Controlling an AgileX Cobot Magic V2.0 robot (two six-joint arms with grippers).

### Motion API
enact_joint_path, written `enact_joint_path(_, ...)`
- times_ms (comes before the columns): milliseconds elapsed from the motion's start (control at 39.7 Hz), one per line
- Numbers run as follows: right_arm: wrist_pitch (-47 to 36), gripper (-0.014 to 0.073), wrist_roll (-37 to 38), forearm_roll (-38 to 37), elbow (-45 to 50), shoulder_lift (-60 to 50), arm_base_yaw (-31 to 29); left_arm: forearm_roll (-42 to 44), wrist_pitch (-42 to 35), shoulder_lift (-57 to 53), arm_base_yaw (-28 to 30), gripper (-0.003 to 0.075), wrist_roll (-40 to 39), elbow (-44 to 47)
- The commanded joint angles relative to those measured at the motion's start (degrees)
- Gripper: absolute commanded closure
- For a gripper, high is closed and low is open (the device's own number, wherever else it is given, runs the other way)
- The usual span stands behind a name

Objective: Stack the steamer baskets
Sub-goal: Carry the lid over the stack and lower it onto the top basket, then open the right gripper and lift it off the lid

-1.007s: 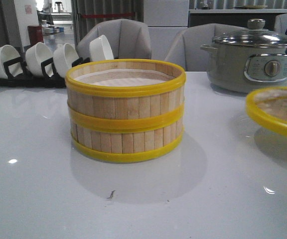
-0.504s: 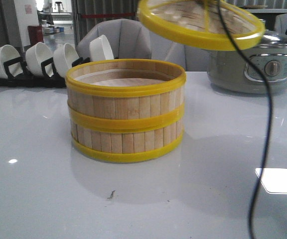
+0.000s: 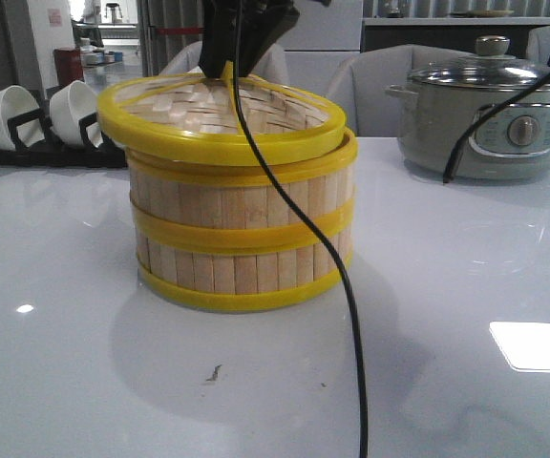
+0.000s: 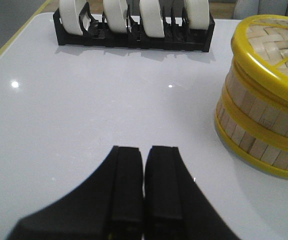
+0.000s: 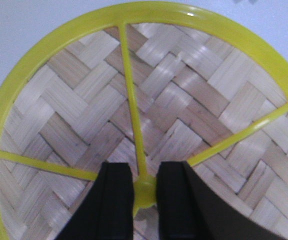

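The lid (image 3: 220, 116) hangs directly under the right gripper (image 5: 145, 192), its jaws pinching the yellow hub where the three spokes meet. It lies tilted on the stacked steamer baskets (image 3: 243, 224), shifted off-centre so one edge overhangs the top rim while the other sits low (seated or only resting, I cannot tell). The coming move likely turns on levelling and centring it beneath the jaws. The left gripper (image 4: 144, 185) hovers over the desk (image 4: 84, 100) with jaws pressed together, empty, baskets off to one side.
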Motion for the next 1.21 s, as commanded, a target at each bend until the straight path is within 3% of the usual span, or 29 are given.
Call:
enact_joint_path(0, -2.78, 0.0558, 0.12, -2.13, -2.43, -3.86, -0.14, -0.01, -4.91, 0.13, -0.04, 0.0634, -0.32, -1.77)
enact_joint_path(932, -2.63, 0.0552, 0.33, -3.49, -2.43, -1.96, -0.14, -0.01, -4.91, 0.13, -0.04, 0.0634, -0.32, -1.77)
enact_joint_path(1007, -2.36, 0.0505, 0.33, -3.49, -2.43, -1.96, -0.14, -0.01, -4.91, 0.13, -0.04, 0.0634, -0.32, -1.77)
enact_joint_path(1183, -3.44, 0.0239, 0.33, -3.49, -2.43, -2.11, -0.20, -0.01, -4.91, 0.13, -0.04, 0.0634, -0.32, -1.77)
